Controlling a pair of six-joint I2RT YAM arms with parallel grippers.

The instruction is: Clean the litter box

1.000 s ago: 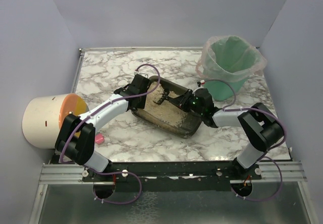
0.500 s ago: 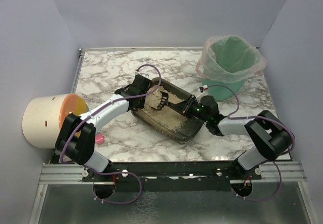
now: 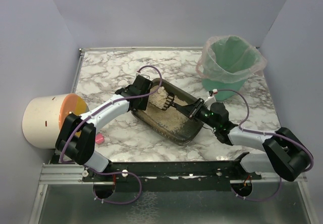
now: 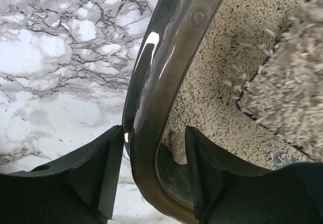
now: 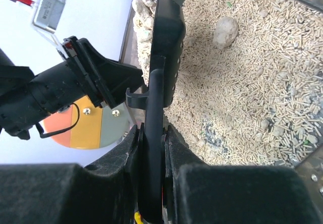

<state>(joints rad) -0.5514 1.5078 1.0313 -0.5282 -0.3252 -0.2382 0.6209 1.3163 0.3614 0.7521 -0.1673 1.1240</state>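
Note:
The litter box (image 3: 187,133), a dark tray of beige litter (image 5: 252,82), lies diagonally mid-table. My left gripper (image 3: 143,90) straddles its far-left rim (image 4: 166,57). One finger is outside and one inside the box, and the left gripper (image 4: 154,133) is open, with a gap at the inner finger. My right gripper (image 3: 199,110) is shut on the handle of the black slotted scoop (image 3: 162,101). In the right wrist view the right gripper (image 5: 151,128) clamps that handle. The scoop (image 5: 164,42) carries a heap of litter and clumps near the left arm. A round clump (image 5: 225,31) lies in the litter.
A green bucket (image 3: 229,65) lined with a clear bag stands at the back right. A cream cylinder with an orange face (image 3: 48,120) lies off the table's left edge. A small pink thing (image 3: 99,140) sits by the left arm's base.
The right arm has risen and moved slightly back to the right, lifting the scoop, and the scoop now holds a heap of litter. The left arm stays at the rim.

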